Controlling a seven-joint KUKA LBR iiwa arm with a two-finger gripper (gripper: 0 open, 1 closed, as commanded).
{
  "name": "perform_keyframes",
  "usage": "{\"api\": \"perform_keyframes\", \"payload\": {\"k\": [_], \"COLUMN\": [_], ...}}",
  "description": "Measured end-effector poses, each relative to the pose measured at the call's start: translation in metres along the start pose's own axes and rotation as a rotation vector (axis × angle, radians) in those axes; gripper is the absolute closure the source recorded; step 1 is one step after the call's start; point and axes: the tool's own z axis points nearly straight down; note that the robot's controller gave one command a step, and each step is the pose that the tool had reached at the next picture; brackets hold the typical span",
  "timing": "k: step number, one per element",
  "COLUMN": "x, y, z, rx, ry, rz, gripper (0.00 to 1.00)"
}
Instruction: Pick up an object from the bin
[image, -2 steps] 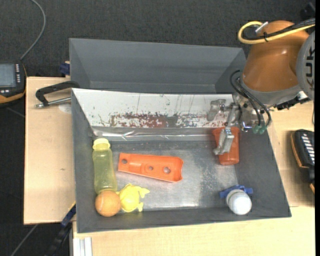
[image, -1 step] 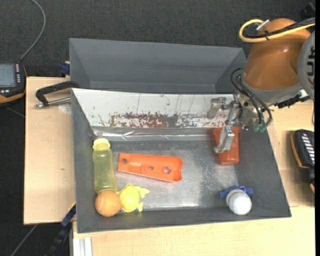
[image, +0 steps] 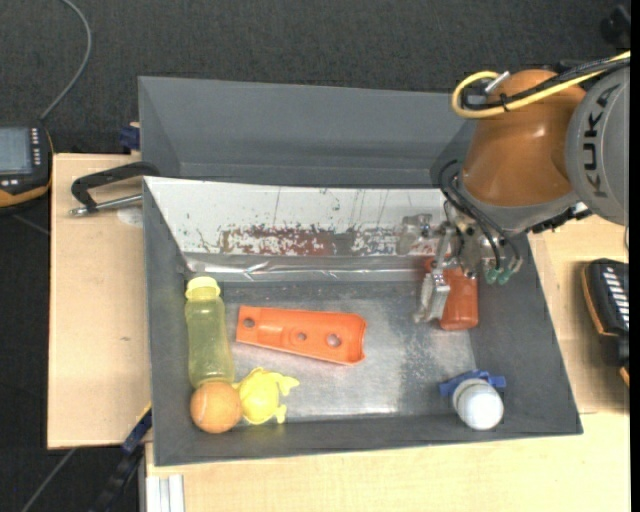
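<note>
The claw (image: 443, 300) is sitting low against a small red block (image: 462, 304), perhaps gripping it, I cannot tell, with the lift not yet done.

**Robot arm, seen from above.** Wrist section: rounded orange cover (image: 515, 150), glossy, w/ a dark rim along its lower edge. Arm link (image: 600, 125): pale grey shell, black "KUKA" lettering running vert. down its side. Cabling: yellow cable (image: 478, 92) forming a loop at the cover's top, then running along the upper edge toward the link; thin black hoses w/ green end fittings hanging below the cover. End effector: gripper (image: 445, 298), silver-grey metal assy. w/ darker brackets, fixed under the orange cover.
</note>
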Motion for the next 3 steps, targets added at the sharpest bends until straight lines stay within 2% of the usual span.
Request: {"api": "perform_keyframes", "payload": {"k": [1, 2, 3], "x": [0.005, 0.024, 0.018], "y": [0.012, 0.043, 0.055], "z": [0.052, 0.106, 0.124], "rx": [-0.003, -0.001, -0.005], "ry": [0.010, -0.002, 0.005], "rz": [-0.022, 0.019, -0.151], "gripper": [0.00, 0.00, 0.00]}}
